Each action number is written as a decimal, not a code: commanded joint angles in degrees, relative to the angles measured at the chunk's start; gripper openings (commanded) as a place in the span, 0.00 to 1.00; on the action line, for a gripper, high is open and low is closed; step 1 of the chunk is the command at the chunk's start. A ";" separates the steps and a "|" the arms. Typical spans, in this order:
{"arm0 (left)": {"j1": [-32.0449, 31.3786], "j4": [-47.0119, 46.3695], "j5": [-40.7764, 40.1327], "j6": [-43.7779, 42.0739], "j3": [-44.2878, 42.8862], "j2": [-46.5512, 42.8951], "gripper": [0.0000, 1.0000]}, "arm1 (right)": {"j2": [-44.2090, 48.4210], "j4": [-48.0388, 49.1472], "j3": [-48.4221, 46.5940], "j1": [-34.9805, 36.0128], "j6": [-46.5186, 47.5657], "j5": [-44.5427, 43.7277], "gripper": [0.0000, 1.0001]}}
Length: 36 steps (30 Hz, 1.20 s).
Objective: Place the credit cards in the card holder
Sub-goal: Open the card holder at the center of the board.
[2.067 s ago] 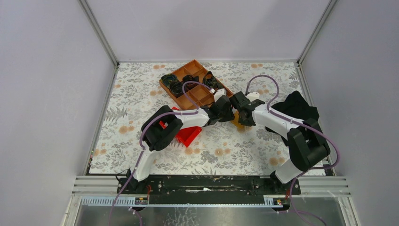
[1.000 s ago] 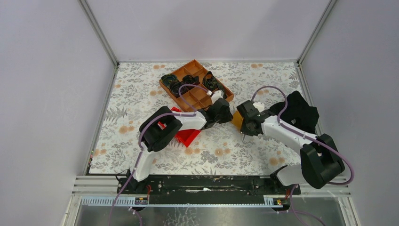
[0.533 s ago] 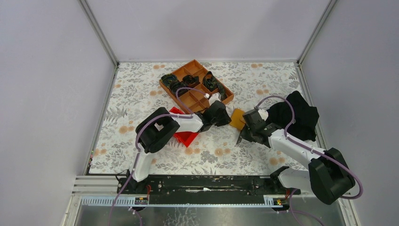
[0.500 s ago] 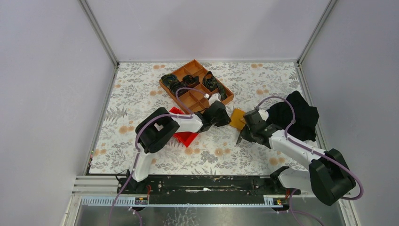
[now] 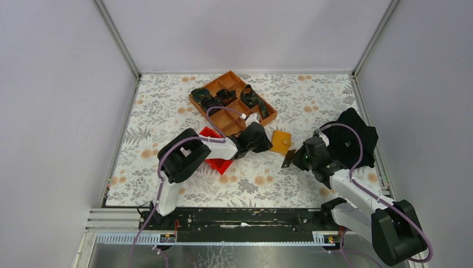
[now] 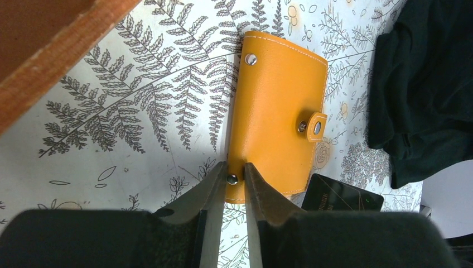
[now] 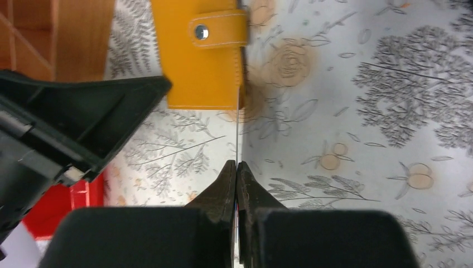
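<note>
Nearest to the front edge of the desk (image 5: 251,187), my right claw (image 7: 237,165) is pressed together on one dark credit card (image 6: 341,195). The card is just beside the near side of the card holder (image 6: 273,111). The holder lies flat at about the middle of the desk, a bit toward the right edge. It is closed, with the strap (image 6: 312,125) unsnapped.

My left claw (image 6: 234,166) stands at the holder's left side with the jaws only a little apart. I cannot tell if they pinch the leather or only straddle its edge.

I judge that the step in hand is to fix and open the holder. For this I should lift only the top flap. Then I should hold the holder firm while the card comes in flat and straight.

The pockets inside are hidden, and I see no other cards. Where they are I cannot say. The black cloth (image 6: 424,84) and, farther, the compartment tray (image 5: 231,100) are cut off in my wrist view.
</note>
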<state>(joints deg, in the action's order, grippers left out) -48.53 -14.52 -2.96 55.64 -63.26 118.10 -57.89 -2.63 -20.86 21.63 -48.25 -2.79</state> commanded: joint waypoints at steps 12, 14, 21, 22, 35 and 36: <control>-1.40 28.85 1.39 -3.56 8.03 8.15 0.27 | 2.99 7.68 0.20 -2.04 2.12 6.67 0.00; -1.41 28.77 1.07 -3.68 8.30 7.90 0.27 | 4.63 2.78 -0.94 -2.03 2.66 2.34 0.00; -1.38 28.75 1.17 -3.84 8.35 8.36 0.27 | 1.60 -5.22 -4.87 -2.16 4.96 -3.53 0.00; -1.39 28.84 1.12 -3.91 8.36 8.30 0.27 | 1.13 -4.84 -4.58 -2.14 4.94 -3.35 0.00; -1.40 29.65 1.23 -4.66 7.48 8.63 0.27 | -3.47 5.95 0.41 -4.04 3.90 2.80 0.00; -1.42 29.64 1.31 -4.66 7.46 8.78 0.27 | -3.46 7.19 0.95 -4.29 3.84 3.47 0.00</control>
<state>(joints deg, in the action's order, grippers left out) -48.56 -15.77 -2.98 55.59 -62.54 117.99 -60.95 -1.52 -21.52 18.46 -44.49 -2.02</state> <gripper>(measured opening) 0.265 0.017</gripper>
